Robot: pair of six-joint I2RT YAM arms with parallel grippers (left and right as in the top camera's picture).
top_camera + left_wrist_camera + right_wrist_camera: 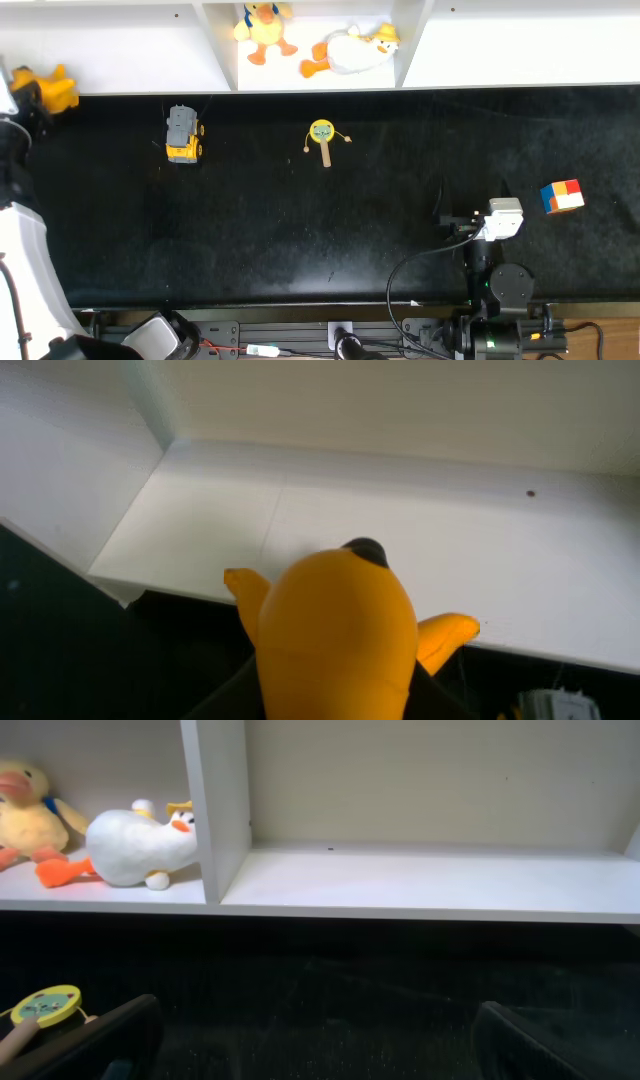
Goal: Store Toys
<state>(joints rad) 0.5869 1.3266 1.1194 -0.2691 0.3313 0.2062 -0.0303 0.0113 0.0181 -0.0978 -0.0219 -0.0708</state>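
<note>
Left claw is clamped on the yellow plush toy. On the top cam I see it at the far upper left, right at the front edge of the white shelf. On the left wrist cam the plush sits low in the centre with a small black bit on top. The shelf's left bay is open just beyond it, with the floor of the bay across the middle of the frame.

Right claw is wide open and holds nothing, with one finger in each bottom corner of its wrist cam. On the top cam it's at the lower right, high over the black counter and facing the shelf.

I see three toys loose on the counter:
- The toy truck is at upper left of centre.
- The rattle drum is at upper centre, near the shelf front. It's also at the lower left of the right wrist cam.
- The colour cube is at right, well apart from the others and a bit right of the right claw.

Two are stored in the middle bay, upper centre of the top cam. The yellow duck is on the left. The white duck lies on its side beside it, against the divider.
</note>
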